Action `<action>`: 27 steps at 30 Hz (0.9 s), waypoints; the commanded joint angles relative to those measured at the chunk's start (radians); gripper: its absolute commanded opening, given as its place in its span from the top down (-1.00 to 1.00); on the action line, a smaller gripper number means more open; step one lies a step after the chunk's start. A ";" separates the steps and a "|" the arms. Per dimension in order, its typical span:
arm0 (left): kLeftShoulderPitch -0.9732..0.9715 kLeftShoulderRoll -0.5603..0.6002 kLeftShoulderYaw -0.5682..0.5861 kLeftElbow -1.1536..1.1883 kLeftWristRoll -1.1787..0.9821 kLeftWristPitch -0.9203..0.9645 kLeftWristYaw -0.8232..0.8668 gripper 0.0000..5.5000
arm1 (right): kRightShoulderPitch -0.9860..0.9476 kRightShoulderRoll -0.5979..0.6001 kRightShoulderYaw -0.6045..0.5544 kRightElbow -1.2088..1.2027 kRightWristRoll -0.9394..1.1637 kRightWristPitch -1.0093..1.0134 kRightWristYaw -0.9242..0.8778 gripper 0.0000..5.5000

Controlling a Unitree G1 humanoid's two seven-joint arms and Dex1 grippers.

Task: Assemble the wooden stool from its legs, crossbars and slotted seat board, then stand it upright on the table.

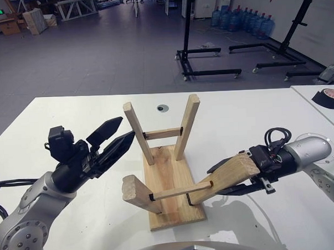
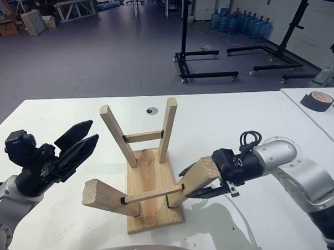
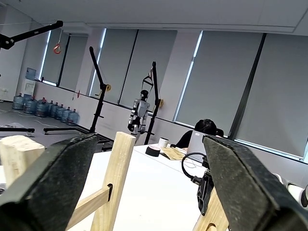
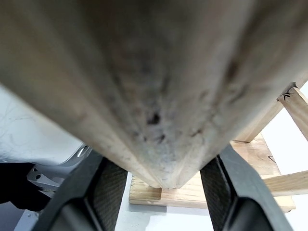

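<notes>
The slotted seat board [image 1: 171, 188] lies flat on the white table [image 1: 250, 116]. A far pair of legs [image 1: 188, 126] joined by a crossbar [image 1: 163, 133] stands upright in it. A near leg pair [image 1: 138, 194] with its crossbar [image 1: 181, 191] leans over the board's front end. My right gripper [image 1: 227, 180] is shut on the near right leg [image 4: 159, 86], close to its top end. My left gripper [image 1: 119, 138] hovers open to the left of the far leg pair, holding nothing, its fingers [image 3: 53, 178] framing a leg in the left wrist view.
A black tape roll [image 1: 328, 98] lies at the table's far right. A small round hole [image 1: 162, 108] sits behind the stool. Black wheeled stands [image 1: 208, 51] and water bottles [image 1: 245, 19] fill the floor beyond.
</notes>
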 commanded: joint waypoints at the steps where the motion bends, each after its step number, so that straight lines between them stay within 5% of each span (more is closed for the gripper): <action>1: 0.006 -0.002 -0.026 -0.036 0.024 -0.011 0.016 -0.44 | 0.062 -0.041 0.091 0.010 -0.146 0.061 0.001 0.26; 27: -0.128 -0.084 -0.284 -0.011 0.242 -0.016 0.115 -0.44 | -0.082 -0.011 0.244 0.040 -0.125 0.204 -0.071 0.26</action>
